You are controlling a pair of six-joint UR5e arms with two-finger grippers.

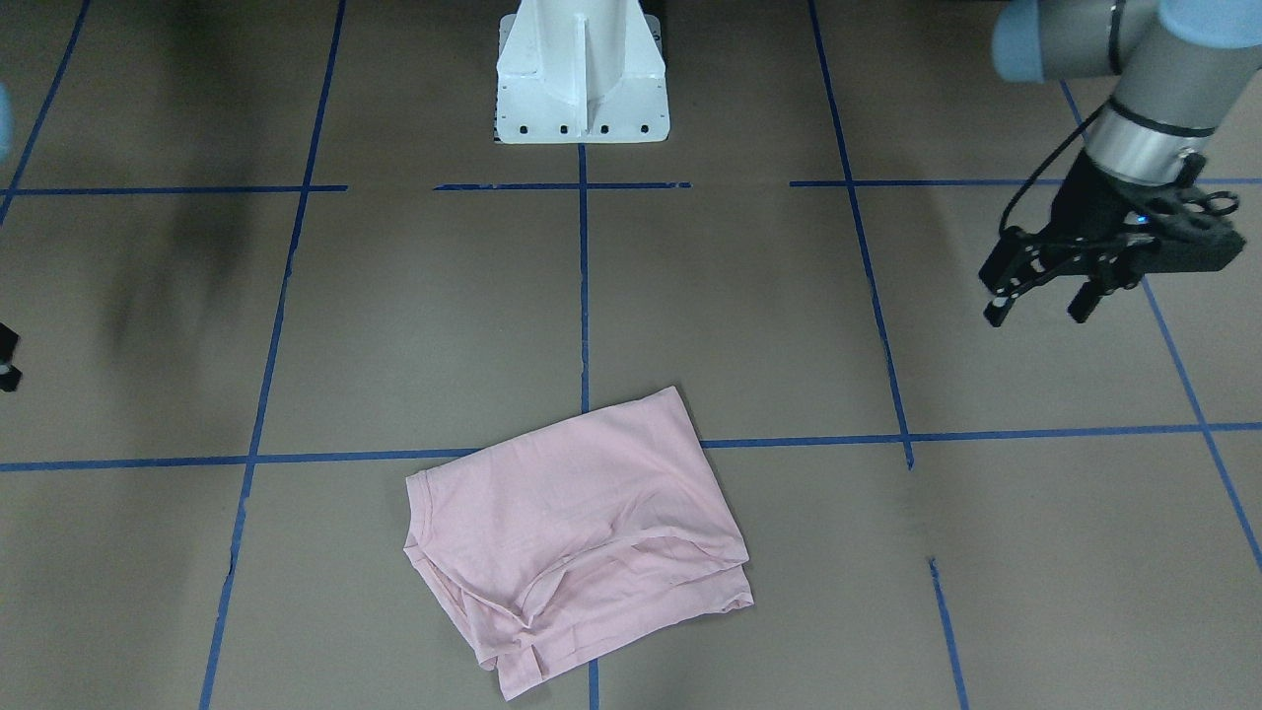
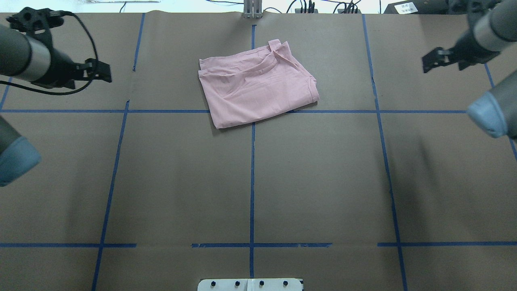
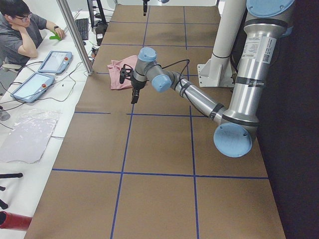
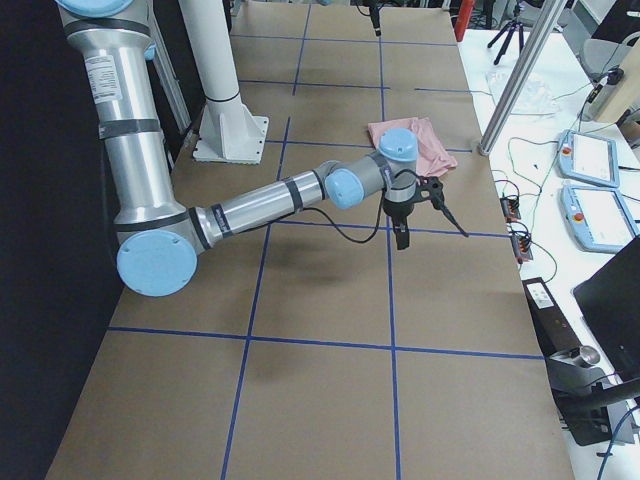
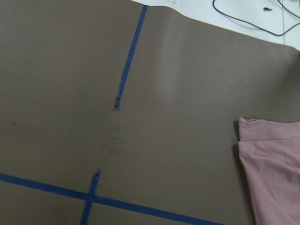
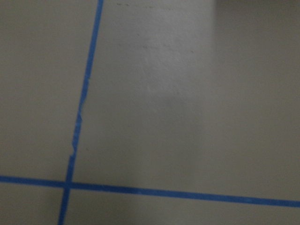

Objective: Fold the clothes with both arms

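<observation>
The pale pink T-shirt (image 2: 256, 91) lies folded into a rough, skewed rectangle on the far middle of the table (image 2: 323, 182), well away from the white pedestal base (image 2: 250, 285). It straddles the centre blue tape line (image 2: 252, 182), and its near left corner reaches just past the far cross line. The plain side faces up. Its left and near edges are straight folds. Along the far edge stacked layers show as stepped hems, with a small flap jutting out at the far corner. The right corner is rounded, and a curved crease runs across the top. The left gripper (image 1: 1040, 308) hangs above the table far out on the left, its fingers spread apart and holding nothing. A broad stretch of brown paper lies between it and the shirt's left edge. The right gripper (image 2: 434, 60) hangs far out on the right at about the same depth, equally well apart from the shirt. Its fingers are spread too. Both arms come in from the table's near edge, and neither touches the cloth.
</observation>
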